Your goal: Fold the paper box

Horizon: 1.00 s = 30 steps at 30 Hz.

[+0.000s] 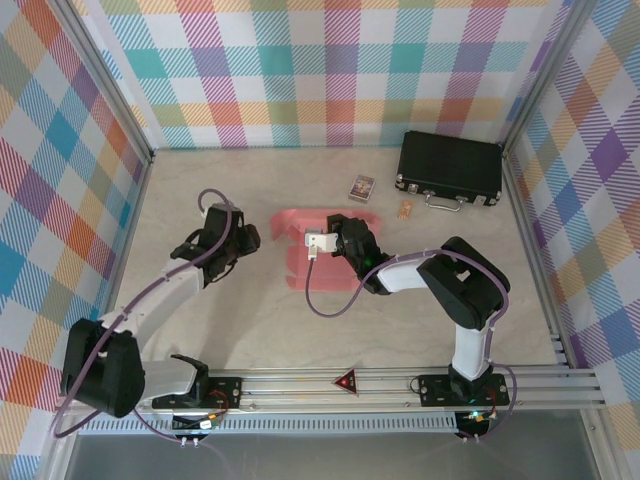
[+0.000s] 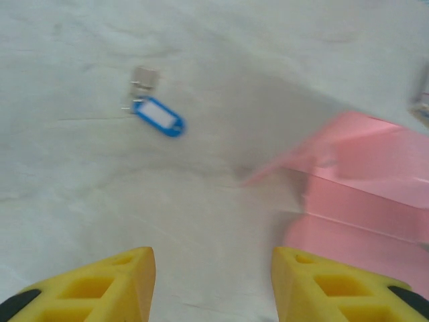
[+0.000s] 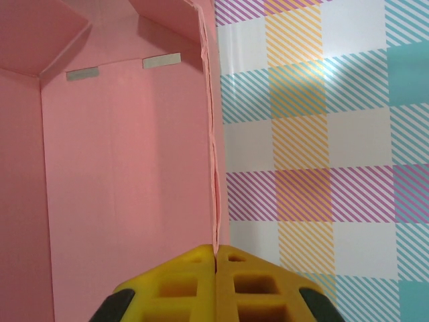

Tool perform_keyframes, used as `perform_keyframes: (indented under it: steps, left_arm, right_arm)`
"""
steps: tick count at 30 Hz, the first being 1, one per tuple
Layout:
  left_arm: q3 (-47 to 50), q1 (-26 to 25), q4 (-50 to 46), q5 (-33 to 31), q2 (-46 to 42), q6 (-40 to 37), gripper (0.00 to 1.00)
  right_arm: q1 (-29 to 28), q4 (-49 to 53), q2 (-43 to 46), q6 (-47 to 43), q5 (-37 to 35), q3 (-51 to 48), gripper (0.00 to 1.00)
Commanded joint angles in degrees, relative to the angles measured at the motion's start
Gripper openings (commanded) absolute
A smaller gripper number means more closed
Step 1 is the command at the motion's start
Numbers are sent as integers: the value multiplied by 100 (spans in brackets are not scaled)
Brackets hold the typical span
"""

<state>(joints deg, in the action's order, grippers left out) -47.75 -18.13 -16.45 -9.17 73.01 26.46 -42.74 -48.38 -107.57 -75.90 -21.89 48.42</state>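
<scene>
While a raised panel of the paper box (image 3: 127,174) is pinched edge-on between the closed fingers of the right gripper (image 3: 216,260), the step in hand is judged to be the lifting of that panel about its crease. The panel is seen running straight up and away from the fingertips, with its pink inner face to their left and the plaid wall (image 3: 322,134) to their right; two small grey marks (image 3: 161,61) are seen near its far end. The left gripper (image 2: 213,261) is held partly open and empty, low over the table (image 2: 100,201). The box is seen ahead and to the right of its fingers, and a blue key tag (image 2: 159,118) ahead and to the left, well apart from the box. From above, the box is seen lying between the two grippers.

For the fold to be made well, the panel should be swung about the scored line rather than pulled, so that the sheet is not dragged across the table. The grip should be firm but not so tight that the thin card is crushed. The base could be pressed flat by the left gripper just beside the crease, since thin card is likely to buckle if twisted. How far the other flaps are folded cannot be told.
</scene>
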Motion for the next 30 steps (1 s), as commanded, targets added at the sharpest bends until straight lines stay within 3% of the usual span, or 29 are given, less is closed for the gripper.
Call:
perform_keyframes:
  steps: [1, 10, 18, 30]
  left_arm:
    - [-297, 270, -105, -62, 431, -457, 48]
    - [-1626, 486, -190, 458, 2136, -973, 37]
    - [-2636, 495, -543, 374, 3274, -1140, 35]
    - [-2712, 495, -510, 1986, 3410, -1323, 31]
  right_arm:
    - [-33, -19, -63, 5, 34, 53, 6]
    - [-26, 61, -107, -10, 27, 201, 6]
    - [-1, 280, -74, 4, 97, 349, 7]
    - [82, 731, -45, 137, 195, 554, 7]
